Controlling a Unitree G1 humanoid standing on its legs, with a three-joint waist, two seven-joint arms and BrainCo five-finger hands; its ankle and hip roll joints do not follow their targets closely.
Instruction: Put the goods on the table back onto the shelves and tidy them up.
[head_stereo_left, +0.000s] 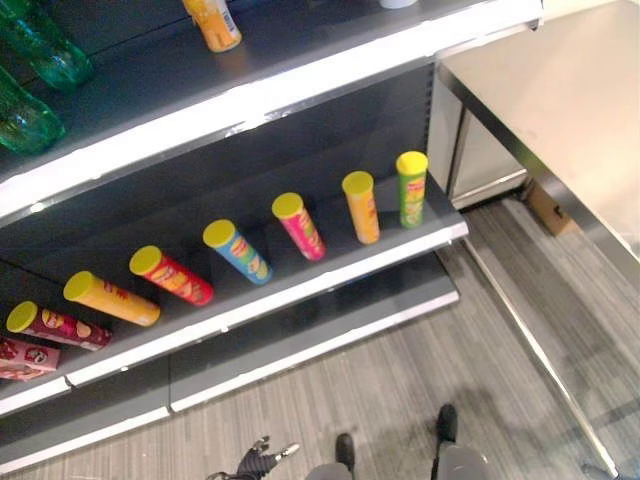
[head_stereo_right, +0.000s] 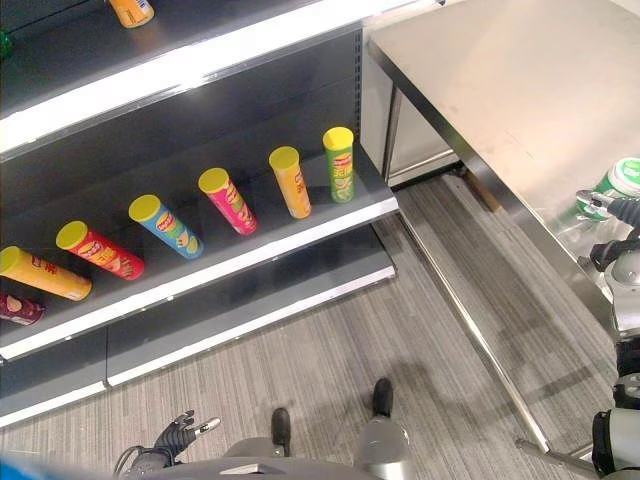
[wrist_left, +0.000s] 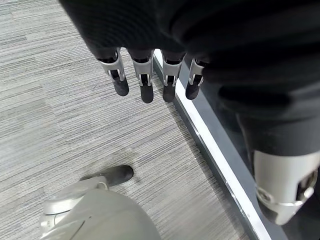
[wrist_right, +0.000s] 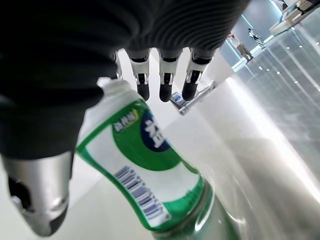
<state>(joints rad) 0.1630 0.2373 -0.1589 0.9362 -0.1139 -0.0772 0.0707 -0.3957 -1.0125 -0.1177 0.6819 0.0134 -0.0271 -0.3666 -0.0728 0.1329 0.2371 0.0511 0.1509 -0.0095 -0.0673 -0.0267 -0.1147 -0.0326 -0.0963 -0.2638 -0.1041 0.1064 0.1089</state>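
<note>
A green bottle (wrist_right: 145, 165) with a white-and-green label stands on the steel table (head_stereo_right: 500, 90) near its left edge, also seen as a green bottle (head_stereo_right: 622, 178) in the right eye view. My right hand (head_stereo_right: 622, 212) is at the bottle. Its fingers (wrist_right: 165, 80) reach straight past the bottle's top and the thumb (wrist_right: 40, 200) sits on the other side, not closed on it. My left hand (head_stereo_left: 255, 462) hangs low over the floor with relaxed fingers (wrist_left: 145, 82), holding nothing.
Several chip cans lean in a row on the middle shelf (head_stereo_left: 300, 290), from a green can (head_stereo_left: 411, 188) to a dark red can (head_stereo_left: 58, 326). Green bottles (head_stereo_left: 45, 45) and an orange can (head_stereo_left: 213, 22) sit on the upper shelf. A cardboard box (head_stereo_left: 548, 208) lies under the table.
</note>
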